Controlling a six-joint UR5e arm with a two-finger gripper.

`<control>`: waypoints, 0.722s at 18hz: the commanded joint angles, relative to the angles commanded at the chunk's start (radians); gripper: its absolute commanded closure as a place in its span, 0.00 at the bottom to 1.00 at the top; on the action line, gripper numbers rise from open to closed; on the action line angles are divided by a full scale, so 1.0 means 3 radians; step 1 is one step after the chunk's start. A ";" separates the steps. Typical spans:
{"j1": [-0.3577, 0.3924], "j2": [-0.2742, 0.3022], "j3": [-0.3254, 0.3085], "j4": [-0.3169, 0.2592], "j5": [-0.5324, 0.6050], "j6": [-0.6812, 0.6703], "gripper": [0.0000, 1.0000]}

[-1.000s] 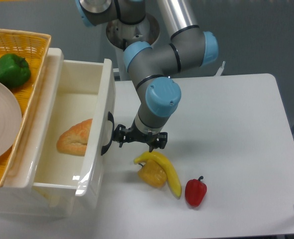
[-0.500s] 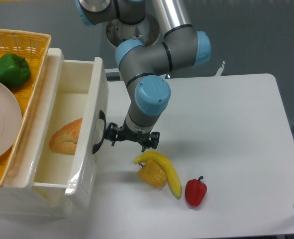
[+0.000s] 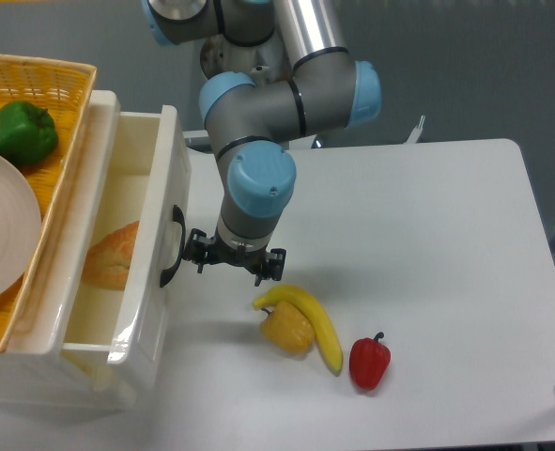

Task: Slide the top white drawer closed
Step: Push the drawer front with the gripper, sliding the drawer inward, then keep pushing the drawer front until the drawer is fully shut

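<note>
Camera view: fixed, over table
gripper (image 3: pixel 234 263): fingers spread, just right of handle; contact unclear
top white drawer (image 3: pixel 144 272): glossy plastic box, black curved handle, partly open at left, 1 bread roll (image 3: pixel 108 256) inside
basket (image 3: pixel 42 80): yellow woven, 1 green pepper (image 3: pixel 19 132), 1 white plate (image 3: pixel 0 235)
table (image 3: pixel 427 244): matte white; 1 banana (image 3: pixel 310 315), 1 yellow pepper (image 3: pixel 286 329), 1 red pepper (image 3: pixel 369 362)
</note>
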 joint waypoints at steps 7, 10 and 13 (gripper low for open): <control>-0.0056 0.0000 0.0005 0.0005 0.0000 -0.0005 0.00; -0.0066 0.0010 0.0005 0.0005 -0.0005 -0.0005 0.00; -0.0082 0.0031 0.0005 0.0005 -0.0005 -0.0005 0.00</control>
